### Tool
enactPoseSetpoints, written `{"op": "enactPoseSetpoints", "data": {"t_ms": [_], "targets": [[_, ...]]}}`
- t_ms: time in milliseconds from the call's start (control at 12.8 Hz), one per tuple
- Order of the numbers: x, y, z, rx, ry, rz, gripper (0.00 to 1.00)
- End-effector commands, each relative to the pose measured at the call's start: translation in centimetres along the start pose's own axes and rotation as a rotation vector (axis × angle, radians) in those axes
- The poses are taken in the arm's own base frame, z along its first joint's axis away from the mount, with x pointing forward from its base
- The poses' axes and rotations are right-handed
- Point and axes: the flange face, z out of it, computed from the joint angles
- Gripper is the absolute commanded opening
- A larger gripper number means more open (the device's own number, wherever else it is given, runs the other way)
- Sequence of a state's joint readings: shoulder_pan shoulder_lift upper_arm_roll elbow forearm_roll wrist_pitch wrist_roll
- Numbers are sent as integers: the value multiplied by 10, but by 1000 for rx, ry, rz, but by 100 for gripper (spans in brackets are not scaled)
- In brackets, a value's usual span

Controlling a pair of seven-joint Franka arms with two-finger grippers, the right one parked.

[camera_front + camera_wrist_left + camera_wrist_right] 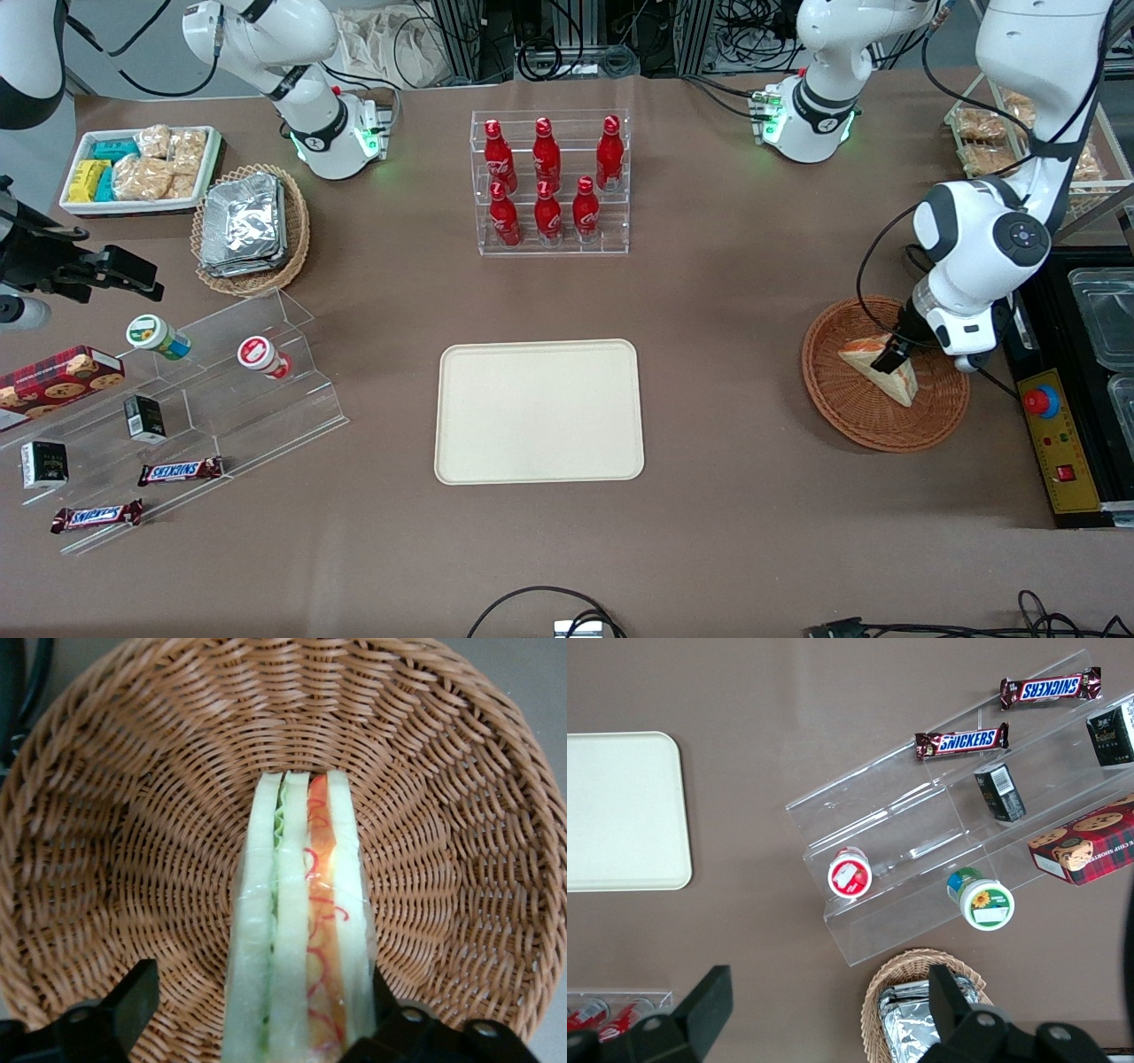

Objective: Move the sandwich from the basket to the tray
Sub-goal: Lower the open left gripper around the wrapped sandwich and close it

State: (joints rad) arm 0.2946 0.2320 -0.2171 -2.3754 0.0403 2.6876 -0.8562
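The sandwich [873, 368], a wrapped wedge of pale bread with orange-red and green filling [301, 930], lies in the reddish-brown wicker basket [850, 416] toward the working arm's end of the table. My gripper [890, 359] is lowered into the basket [133, 833] and stands open astride the sandwich's wide end [259, 988]. One finger [383, 992] is against the wrap; the other finger [133, 992] is a clear gap away from it. The cream-beige tray [539, 412] lies bare at the table's middle, well apart from the basket.
A clear rack of red bottles [551, 182] stands farther from the front camera than the tray. Toward the parked arm's end are a stepped acrylic shelf with cups and snack bars [213, 390], a tan basket of foil packs [251, 229] and a white snack tray [140, 168]. A control box [1054, 443] flanks the basket.
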Motion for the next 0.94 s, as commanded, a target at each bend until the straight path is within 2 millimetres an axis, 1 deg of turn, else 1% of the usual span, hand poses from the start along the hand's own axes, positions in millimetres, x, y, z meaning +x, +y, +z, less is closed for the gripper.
{"op": "enactPoseSetpoints", "data": {"t_ms": [0, 156, 234, 312, 390, 545, 701, 857], "targets": [[-3, 1, 1, -14, 7, -16, 76], [-2, 5, -1, -20, 12, -30, 44], [-2, 8, -4, -23, 17, -33, 31], [-3, 11, -7, -27, 22, -27, 24], [-7, 16, -9, -25, 24, -6, 21], [-9, 23, -21, -27, 36, 36, 19], [-13, 30, -42, -10, 42, 171, 19], [-6, 39, -72, 27, 28, 333, 19]]}}
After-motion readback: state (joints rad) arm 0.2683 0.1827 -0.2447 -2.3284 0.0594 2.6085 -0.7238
